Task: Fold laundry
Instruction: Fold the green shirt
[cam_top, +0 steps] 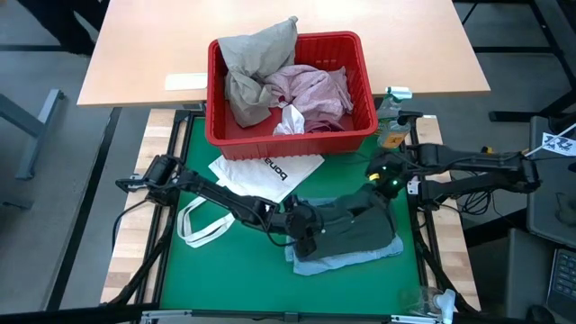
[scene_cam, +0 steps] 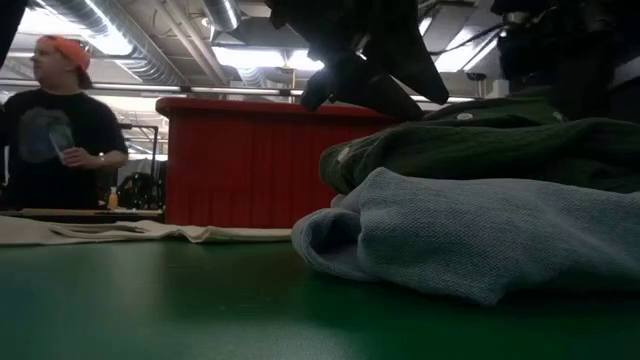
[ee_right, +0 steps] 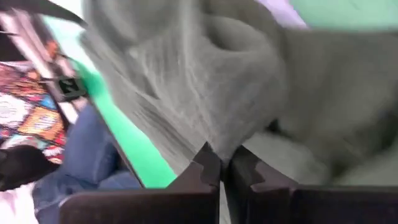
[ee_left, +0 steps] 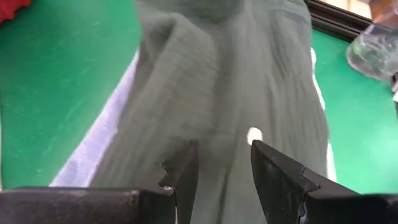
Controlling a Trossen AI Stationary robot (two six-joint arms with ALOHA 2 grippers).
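Garments: 2 stacked on mat, 3 in basket (cam_top: 364,90); left end effector (ee_left: 224,177) apart, right end effector (ee_right: 225,171) together.

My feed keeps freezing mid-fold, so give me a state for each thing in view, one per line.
Grey-green garment: bunched on the blue piece, mid-fold.
Blue garment: flat on the mat, underneath.
Left gripper: jaws open, at the grey-green garment.
Right gripper: jaws shut, against the grey-green garment's edge.
Basket: upright, holding crumpled clothes.
Tote bag: lying flat, handles loose.
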